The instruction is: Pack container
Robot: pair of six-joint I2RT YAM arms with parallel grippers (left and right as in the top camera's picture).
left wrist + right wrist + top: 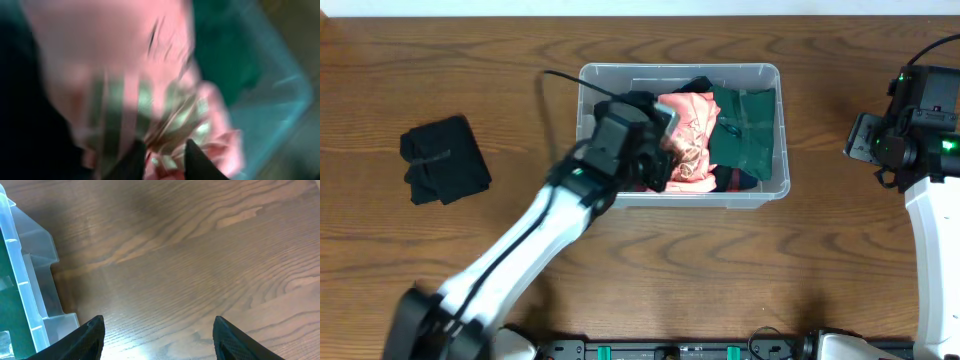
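The clear plastic container (772,190) stands at the table's far middle. It holds a pink striped cloth (692,140), a green cloth (750,125) and some dark cloth. My left gripper (655,125) is down inside the container's left half, over the pink cloth. In the blurred left wrist view its fingers (165,150) are close together with a bunch of the pink cloth (125,65) between them, and the green cloth (220,45) and the container's wall (280,100) lie beyond. My right gripper (865,140) is open and empty over bare table (159,330), right of the container (35,280).
A folded black cloth (443,160) lies on the wooden table at the left, apart from the container. The table's near edge carries the arm bases.
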